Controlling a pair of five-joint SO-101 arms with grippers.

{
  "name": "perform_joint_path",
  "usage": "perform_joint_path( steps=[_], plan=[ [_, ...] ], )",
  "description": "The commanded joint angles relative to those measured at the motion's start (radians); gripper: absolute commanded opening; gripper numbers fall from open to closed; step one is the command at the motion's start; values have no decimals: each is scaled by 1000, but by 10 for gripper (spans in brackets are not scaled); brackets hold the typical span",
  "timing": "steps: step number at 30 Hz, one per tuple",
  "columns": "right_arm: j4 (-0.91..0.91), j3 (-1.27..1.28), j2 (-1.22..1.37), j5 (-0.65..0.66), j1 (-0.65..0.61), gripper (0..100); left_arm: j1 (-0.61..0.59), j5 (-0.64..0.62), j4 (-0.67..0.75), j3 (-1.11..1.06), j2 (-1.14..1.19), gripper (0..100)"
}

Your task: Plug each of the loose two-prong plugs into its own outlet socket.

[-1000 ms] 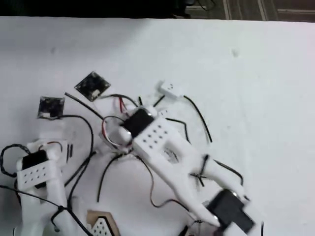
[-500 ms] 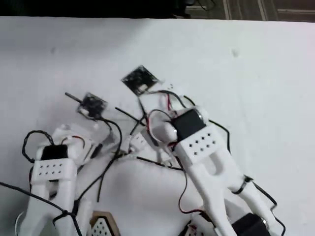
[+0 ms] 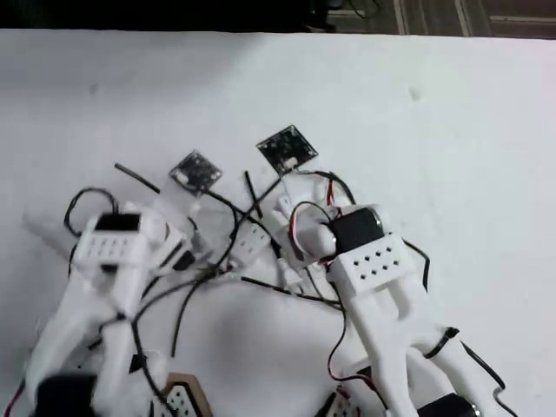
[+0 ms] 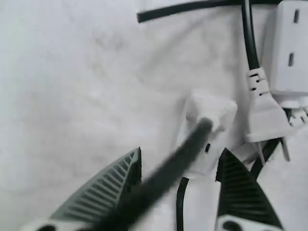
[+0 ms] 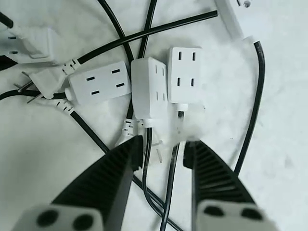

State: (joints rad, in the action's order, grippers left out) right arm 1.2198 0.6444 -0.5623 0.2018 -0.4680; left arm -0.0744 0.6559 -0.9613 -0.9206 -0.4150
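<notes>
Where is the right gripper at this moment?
In the right wrist view, the right gripper hangs open just short of three clustered white outlet blocks, straddling the black cables that trail from them.

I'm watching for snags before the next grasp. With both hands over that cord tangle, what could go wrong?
1. The open right hand straddles two black cords; closing might pinch cord, not a plug.
2. The outlet blocks lie loose and close together, so a push could shove them.
3. A cord crosses the open left hand and may snag.
</notes>
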Motion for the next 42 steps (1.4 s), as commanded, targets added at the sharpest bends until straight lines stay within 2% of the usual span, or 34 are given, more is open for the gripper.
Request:
perform_joint_path(
  steps=[1, 7, 16, 23, 27, 32, 37, 42],
  plan=[
    [-15, -5, -27, 11, 15, 141, 12, 68, -89, 183, 202, 256],
    [-15, -5, -27, 11, 16, 141, 10, 81, -109, 284, 377, 247],
    [-28, 14, -35, 11, 31, 141, 28, 81, -101, 315, 389, 21],
    [-64, 17, -35, 8, 127, 141, 7, 44, -101, 450, 392, 24],
    [-64, 17, -27, 6, 130, 141, -1, -55, -101, 595, 395, 23],
    [-65, 17, -25, 6, 130, 141, 7, -121, -109, 807, 460, 22],
    [-65, 17, -25, 6, 130, 141, 7, -140, -222, 1162, 740, 22],
    [-65, 18, -25, 5, 130, 141, 7, -144, -345, 1611, 1096, 23]
  ],
)
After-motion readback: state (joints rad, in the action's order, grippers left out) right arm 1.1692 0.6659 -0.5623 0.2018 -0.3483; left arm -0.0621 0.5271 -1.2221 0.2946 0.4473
